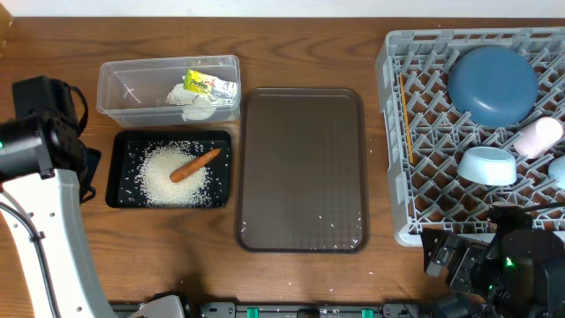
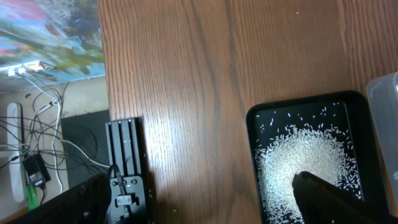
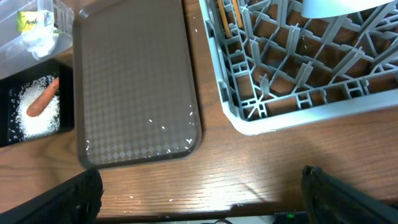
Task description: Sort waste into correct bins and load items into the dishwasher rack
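Observation:
The grey dishwasher rack (image 1: 390,79) at the right holds a large blue bowl (image 1: 492,82), a white cup (image 1: 538,137), a small light-blue cup (image 1: 487,165) and wooden chopsticks (image 1: 404,119). The black tray (image 1: 118,172) holds white rice (image 1: 168,181) and an orange carrot (image 1: 196,164). The clear tub (image 1: 124,88) holds a crumpled tissue (image 1: 198,107) and a yellow-green wrapper (image 1: 203,84). My left gripper (image 2: 199,208) is open and empty, over bare table left of the black tray (image 2: 252,143). My right gripper (image 3: 202,199) is open and empty, above the table's front edge below the rack (image 3: 298,106).
A large brown serving tray (image 1: 302,168) lies empty between the bins and the rack, with a few stray rice grains near its front edge. Cables and a black mount (image 2: 124,162) are at the table's front edge. A second pale cup (image 1: 558,172) sits at the rack's right edge.

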Motion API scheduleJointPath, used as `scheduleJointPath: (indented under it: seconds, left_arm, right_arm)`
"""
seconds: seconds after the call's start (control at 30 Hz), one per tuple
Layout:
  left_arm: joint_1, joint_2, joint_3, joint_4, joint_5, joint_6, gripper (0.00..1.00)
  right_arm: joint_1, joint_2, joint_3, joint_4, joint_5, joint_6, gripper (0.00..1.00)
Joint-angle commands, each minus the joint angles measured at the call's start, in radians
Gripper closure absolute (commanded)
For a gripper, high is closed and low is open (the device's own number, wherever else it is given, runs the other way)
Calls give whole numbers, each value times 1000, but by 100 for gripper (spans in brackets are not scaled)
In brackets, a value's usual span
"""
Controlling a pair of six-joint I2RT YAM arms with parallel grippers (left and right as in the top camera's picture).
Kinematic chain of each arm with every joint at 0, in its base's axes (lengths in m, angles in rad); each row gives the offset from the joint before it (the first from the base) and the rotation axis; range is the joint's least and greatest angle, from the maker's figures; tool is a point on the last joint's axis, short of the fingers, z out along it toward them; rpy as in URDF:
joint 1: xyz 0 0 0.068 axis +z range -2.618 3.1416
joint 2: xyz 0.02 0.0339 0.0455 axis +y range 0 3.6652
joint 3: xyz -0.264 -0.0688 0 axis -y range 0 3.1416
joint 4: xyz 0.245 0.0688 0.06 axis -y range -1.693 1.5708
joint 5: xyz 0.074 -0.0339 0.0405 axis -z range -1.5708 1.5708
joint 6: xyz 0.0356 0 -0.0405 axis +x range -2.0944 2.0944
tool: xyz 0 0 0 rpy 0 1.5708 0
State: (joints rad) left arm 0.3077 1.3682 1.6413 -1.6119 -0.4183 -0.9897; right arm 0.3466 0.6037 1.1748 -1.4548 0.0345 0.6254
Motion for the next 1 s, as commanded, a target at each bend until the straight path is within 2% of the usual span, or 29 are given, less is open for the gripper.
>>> scheduleJointPath:
  seconds: [0.0,0.2,0.37,0.47,0.67,0.77,0.97]
  left_arm:
    - [6,0,-2,-77,-17,6,5]
    - [6,0,-2,-77,-17,6,5]
    - [6,0,-2,-77,-16,6,5]
    - [6,0,-2,-77,-16,6,5]
    - [6,0,-2,-77,-16,6,5]
    - [6,0,-2,-77,-16,6,5]
    - [6,0,-2,-77,-16,6,5]
  right_arm:
    - [8,-2,-8,-10,18,6,1]
    - [16,-3,-16,-26,68,-39,1]
    - [27,-8,-89,78,115,-93,1]
    - [14,-49,-194,230,85,-188,1]
    - [-56,-218,-472,586,-106,-396,1]
    - [-90,-299,-597,727,-176,-433,1]
    - [-146,-436,-808,971,-188,-432,1]
